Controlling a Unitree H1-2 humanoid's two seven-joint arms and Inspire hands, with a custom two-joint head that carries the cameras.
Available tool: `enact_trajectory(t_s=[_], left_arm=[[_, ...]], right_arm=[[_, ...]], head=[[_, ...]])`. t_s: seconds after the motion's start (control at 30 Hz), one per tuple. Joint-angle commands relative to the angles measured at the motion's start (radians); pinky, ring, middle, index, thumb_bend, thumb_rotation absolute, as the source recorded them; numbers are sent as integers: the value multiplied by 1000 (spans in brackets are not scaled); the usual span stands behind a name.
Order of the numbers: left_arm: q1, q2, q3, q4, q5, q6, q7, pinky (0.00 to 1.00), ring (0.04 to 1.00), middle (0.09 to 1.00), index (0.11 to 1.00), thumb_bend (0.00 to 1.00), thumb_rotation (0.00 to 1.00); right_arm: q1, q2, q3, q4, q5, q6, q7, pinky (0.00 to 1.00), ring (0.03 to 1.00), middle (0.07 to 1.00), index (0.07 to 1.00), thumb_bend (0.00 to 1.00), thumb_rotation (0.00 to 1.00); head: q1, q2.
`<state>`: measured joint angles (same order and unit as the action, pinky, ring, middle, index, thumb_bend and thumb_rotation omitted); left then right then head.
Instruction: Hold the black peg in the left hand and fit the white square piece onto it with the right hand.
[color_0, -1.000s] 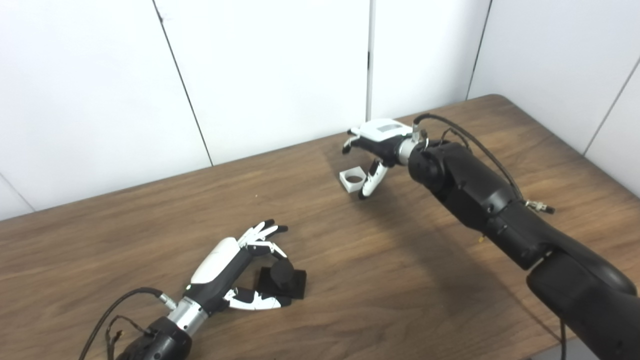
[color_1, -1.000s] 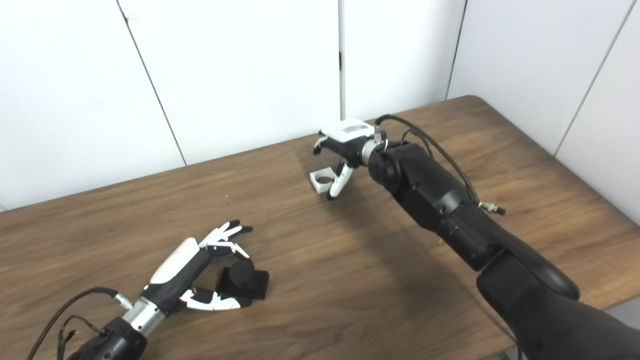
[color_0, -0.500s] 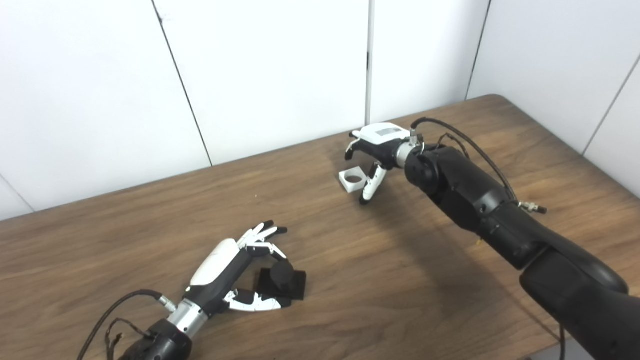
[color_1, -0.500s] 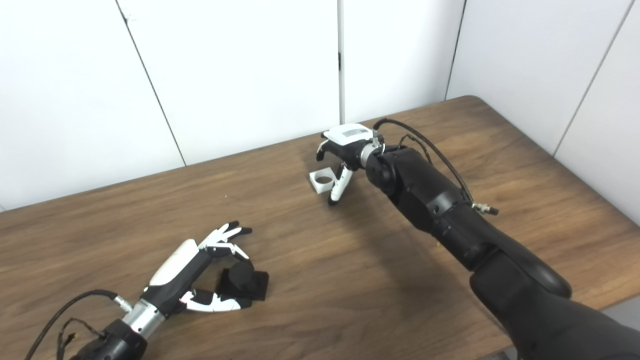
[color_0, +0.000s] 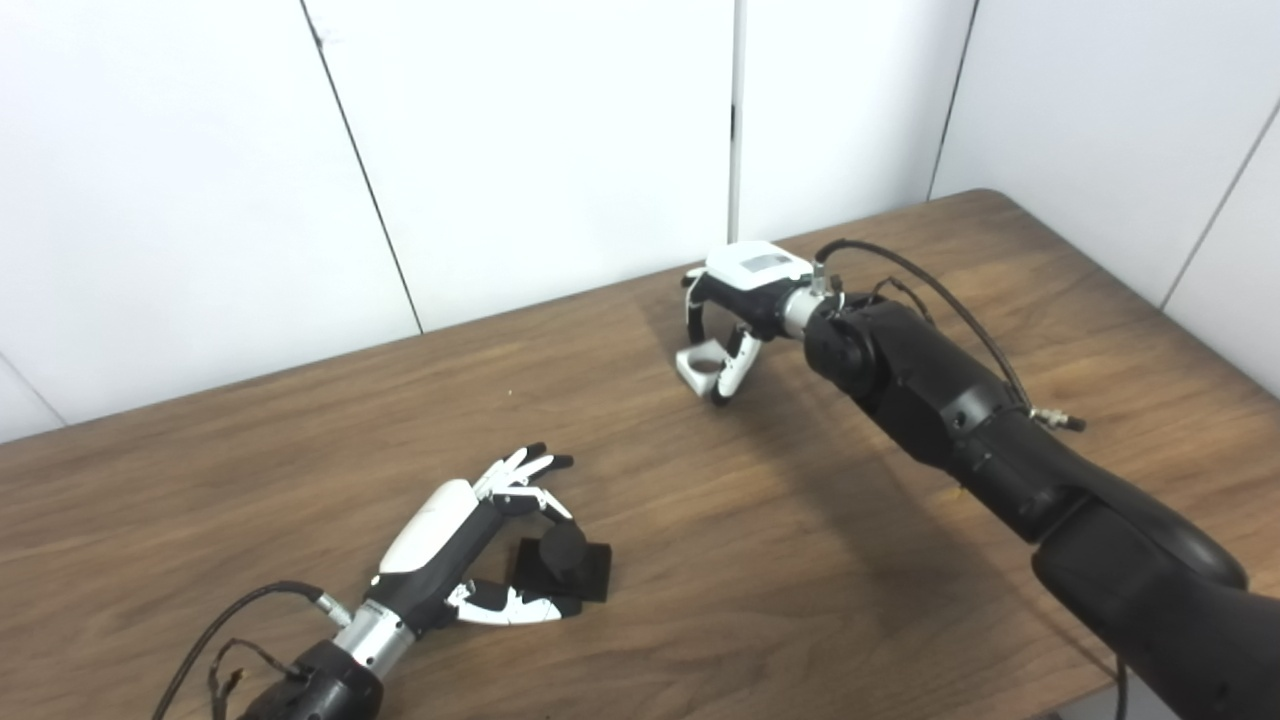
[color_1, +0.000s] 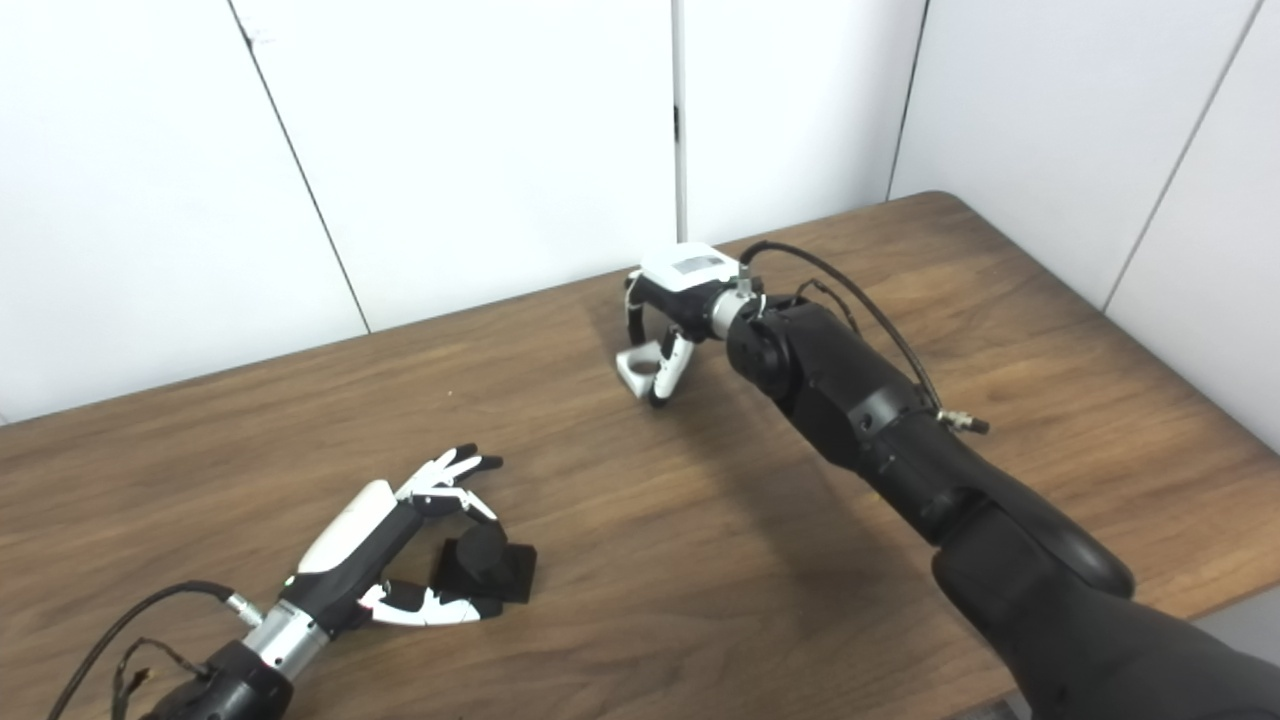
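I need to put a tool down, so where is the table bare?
Bare wood spans the middle of the table, between the black peg by the left hand and the white square piece in the right hand. Around each hand there is just one piece.

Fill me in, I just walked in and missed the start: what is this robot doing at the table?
The right hand is closing on the white square piece at the far side of the table, with fingers and thumb on either side of it. The left hand lies open beside the black peg, which stands on the table, ungrasped. Nothing has been fitted yet.
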<state>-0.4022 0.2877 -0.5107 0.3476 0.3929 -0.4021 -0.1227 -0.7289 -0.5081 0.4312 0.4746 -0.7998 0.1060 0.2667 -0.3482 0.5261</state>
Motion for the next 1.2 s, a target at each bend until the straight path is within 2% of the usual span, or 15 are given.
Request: enact_trajectory(t_s=[0.0,0.3,0.57,0.73,0.93,1.17], left_arm=[[47,29,-41,20,75,30,-79,1000,1000,932,492,522,73],[48,26,-43,30,73,23,-75,1000,1000,933,492,522,75],[46,25,-43,31,73,21,-75,1000,1000,931,492,521,76],[38,27,-41,38,73,23,-76,1000,1000,932,492,520,79],[38,24,-32,34,81,49,-63,1000,1000,933,492,521,77],[48,26,-17,6,106,90,-44,995,1000,927,492,522,75]], right_arm=[[-15,8,15,35,-20,2,-14,967,949,897,492,518,149],[-17,4,37,58,-33,-29,-49,926,928,858,487,514,148],[-9,-4,31,44,-29,-30,-55,932,932,857,486,515,146],[15,-13,-9,-20,5,-38,-69,953,937,853,486,516,142],[61,-1,-98,-152,49,-3,-91,964,962,858,484,517,143],[117,5,-147,-303,57,25,-84,975,970,864,484,518,144]], head=[[-1,0],[2,2],[3,6],[1,9],[6,13],[11,20]])
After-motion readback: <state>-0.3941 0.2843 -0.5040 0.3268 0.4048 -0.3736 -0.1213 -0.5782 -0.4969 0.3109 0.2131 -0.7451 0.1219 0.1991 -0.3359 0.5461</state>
